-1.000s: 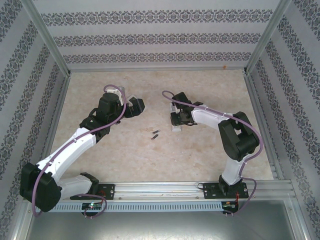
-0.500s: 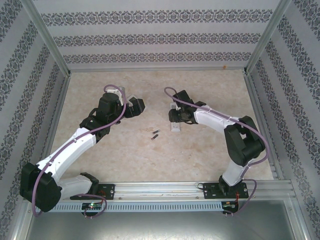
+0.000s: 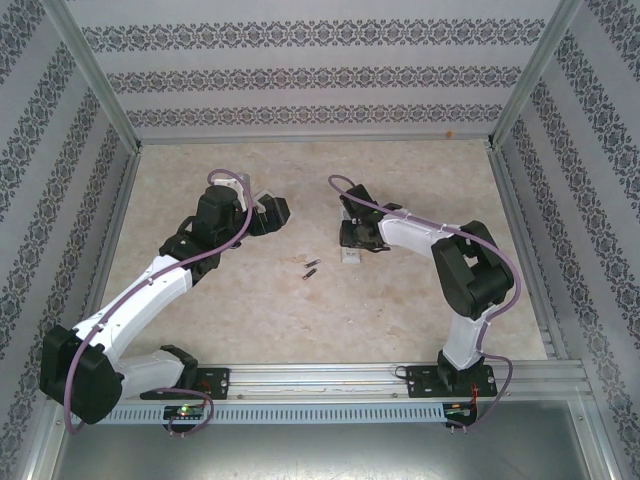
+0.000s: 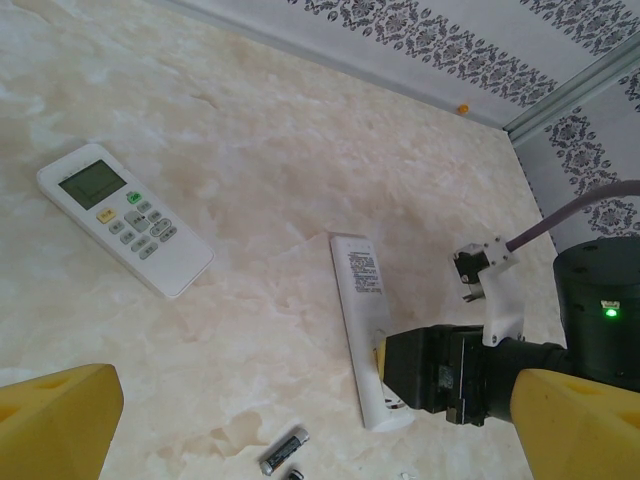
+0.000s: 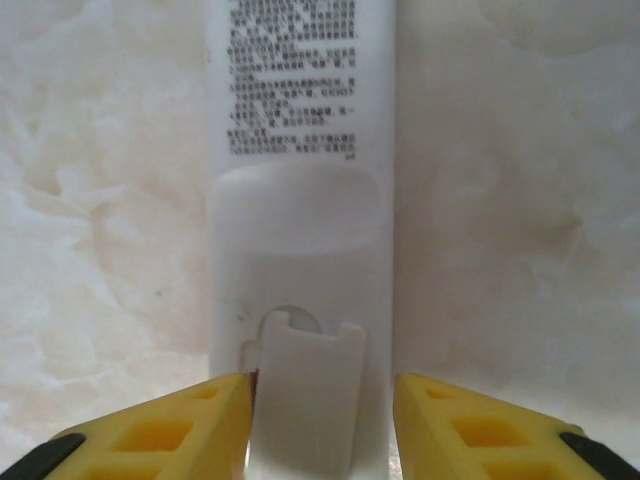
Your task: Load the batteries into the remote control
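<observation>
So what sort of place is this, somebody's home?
Probably a mock-up room for testing robots, not a real home. Two robot arms are bolted to a metal rail, the wallpapered walls are panels in a metal frame, and batteries lie loose beside a remote.

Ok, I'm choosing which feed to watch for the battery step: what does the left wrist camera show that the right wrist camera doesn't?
Left wrist: the batteries loose on the table, a second remote lying buttons-up, and the right claw at the near end of the face-down remote.
Right wrist: a close look at that remote's printed label and battery cover, with yellow fingers on either side.
Both: the face-down remote.
</observation>
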Controlling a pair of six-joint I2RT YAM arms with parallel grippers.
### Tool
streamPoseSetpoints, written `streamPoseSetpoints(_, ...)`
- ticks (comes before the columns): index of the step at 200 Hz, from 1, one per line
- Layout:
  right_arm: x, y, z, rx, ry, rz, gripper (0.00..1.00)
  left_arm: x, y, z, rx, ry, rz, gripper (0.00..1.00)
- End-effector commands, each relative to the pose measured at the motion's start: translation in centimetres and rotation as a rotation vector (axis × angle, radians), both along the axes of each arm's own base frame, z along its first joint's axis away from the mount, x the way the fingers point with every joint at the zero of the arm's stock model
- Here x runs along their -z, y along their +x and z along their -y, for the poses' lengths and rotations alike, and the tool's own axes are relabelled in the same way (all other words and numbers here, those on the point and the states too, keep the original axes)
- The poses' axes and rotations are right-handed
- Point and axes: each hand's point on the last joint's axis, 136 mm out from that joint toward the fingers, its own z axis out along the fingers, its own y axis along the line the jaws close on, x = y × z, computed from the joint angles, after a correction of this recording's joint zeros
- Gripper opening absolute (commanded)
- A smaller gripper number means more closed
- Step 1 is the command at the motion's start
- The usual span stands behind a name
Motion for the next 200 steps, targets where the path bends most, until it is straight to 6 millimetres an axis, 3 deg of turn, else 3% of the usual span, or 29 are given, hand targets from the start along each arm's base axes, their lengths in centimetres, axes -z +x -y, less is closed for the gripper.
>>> streamPoseSetpoints(1, 0.6, -0.1, -0.1, 0.001, -0.039, -0.016, 0.42, -0.4, 0.1, 0.3, 0.006, -0.011, 0.026, 1.0)
streamPoseSetpoints(59, 1.6, -0.9, 0.8, -0.024, -0.135, -0.075, 0.35, -0.5, 0.0, 0.1, 0.003, -0.007, 0.029, 1.0)
streamPoseSetpoints(136, -0.1, -0.7, 0.6, -0.005, -0.066, -0.058, 0.3, -0.3, 0.2, 0.4, 0.008, -0.02, 0.018, 1.0)
streamPoseSetpoints(200, -2.9, -0.2, -0.1, -0.014, 0.006, 0.018, 0.29, -0.2, 0.1, 0.4, 0.007, -0.019, 0.016, 1.0)
